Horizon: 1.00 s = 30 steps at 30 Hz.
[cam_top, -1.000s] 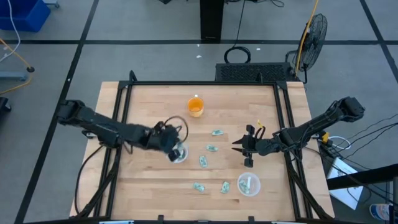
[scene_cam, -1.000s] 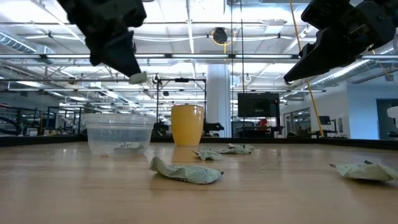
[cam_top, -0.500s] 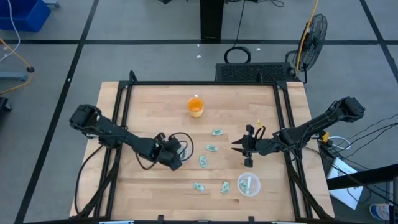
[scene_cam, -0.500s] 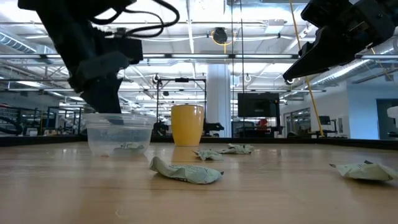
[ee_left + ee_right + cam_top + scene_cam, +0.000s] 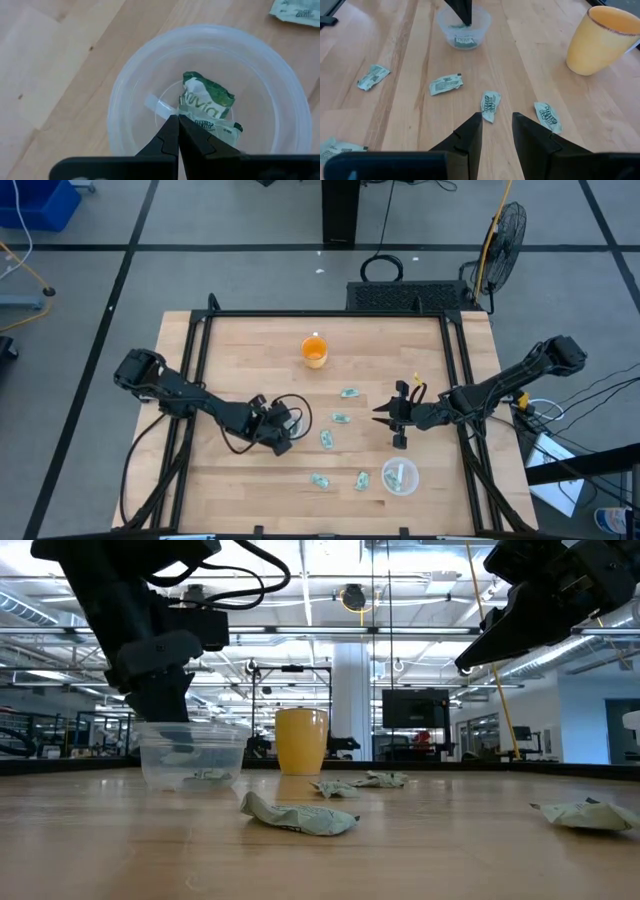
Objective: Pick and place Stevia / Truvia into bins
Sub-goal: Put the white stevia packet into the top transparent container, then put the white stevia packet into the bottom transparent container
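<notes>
My left gripper (image 5: 177, 120) is shut and points down into a clear cup (image 5: 150, 65) left of the table's centre. Two green-and-white Truvia packets lie in that cup. In the high view the left gripper (image 5: 280, 432) covers this cup. My right gripper (image 5: 382, 416) hovers open above the table's right half, over loose packets (image 5: 490, 105) (image 5: 546, 116). More packets lie flat on the wood (image 5: 340, 418) (image 5: 326, 438) (image 5: 319, 480) (image 5: 360, 479) (image 5: 348, 392). A second clear cup (image 5: 400, 477) near the near edge has a packet in it. My left gripper's shut fingertips (image 5: 465, 19) reach from above into the mouth of the clear cup (image 5: 445, 20), close over the packets (image 5: 465, 41) in it. I cannot tell whether they touch the packets or the cup.
An orange cup (image 5: 314, 352) stands upright toward the far edge, also in the right wrist view (image 5: 600, 40). In the low view a crumpled packet (image 5: 298, 815) lies nearest, another (image 5: 580, 812) to its right. Black frame rails (image 5: 190, 370) run along the table's sides.
My left gripper has moved toward the near edge and down, from beside and above the clear cup to its mouth, and now covers the cup in the high view. A pale bit at its fingertips a second ago no longer shows there. The right arm has kept still.
</notes>
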Motion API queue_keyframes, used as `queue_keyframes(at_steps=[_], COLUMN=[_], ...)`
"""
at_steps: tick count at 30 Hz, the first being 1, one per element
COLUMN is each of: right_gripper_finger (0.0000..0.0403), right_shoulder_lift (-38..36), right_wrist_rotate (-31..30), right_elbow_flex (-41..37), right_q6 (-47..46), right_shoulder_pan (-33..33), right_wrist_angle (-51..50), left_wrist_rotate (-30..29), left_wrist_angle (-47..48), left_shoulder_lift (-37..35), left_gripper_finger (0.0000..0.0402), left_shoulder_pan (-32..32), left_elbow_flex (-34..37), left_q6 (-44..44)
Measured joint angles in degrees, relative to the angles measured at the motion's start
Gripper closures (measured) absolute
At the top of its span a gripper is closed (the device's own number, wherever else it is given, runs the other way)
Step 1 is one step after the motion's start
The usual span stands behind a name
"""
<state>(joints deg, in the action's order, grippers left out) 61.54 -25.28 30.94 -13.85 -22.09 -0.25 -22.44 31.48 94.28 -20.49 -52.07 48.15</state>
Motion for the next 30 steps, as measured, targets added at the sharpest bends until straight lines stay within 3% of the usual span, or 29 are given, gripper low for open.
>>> queue_keyframes(at_steps=[10, 20, 27, 30], right_gripper_finger=[0.0303, 0.0303, 0.0296, 0.0282], right_shoulder_lift=[0.0, 0.0, 1.2, 3.9], right_wrist_rotate=[0.0, 0.0, -0.1, -0.1], right_elbow_flex=[0.0, 0.0, 0.0, 0.0], right_q6=[0.0, 0.8, 4.3, 6.7], right_shoulder_pan=[0.0, 0.0, 0.0, 0.3], right_wrist_angle=[0.0, 0.0, 1.3, 5.4], left_wrist_rotate=[0.3, 0.1, 7.2, 7.5], left_wrist_angle=[0.4, 0.5, 0.1, 0.1], left_shoulder_lift=[0.0, 0.0, -0.9, -3.0], left_gripper_finger=[0.0389, 0.0332, 0.033, 0.0337], left_shoulder_pan=[0.7, 2.3, 2.2, 2.2], left_elbow_flex=[0.0, 0.0, 0.0, 0.0], left_q6=[-1.5, -2.9, -2.8, -3.1])
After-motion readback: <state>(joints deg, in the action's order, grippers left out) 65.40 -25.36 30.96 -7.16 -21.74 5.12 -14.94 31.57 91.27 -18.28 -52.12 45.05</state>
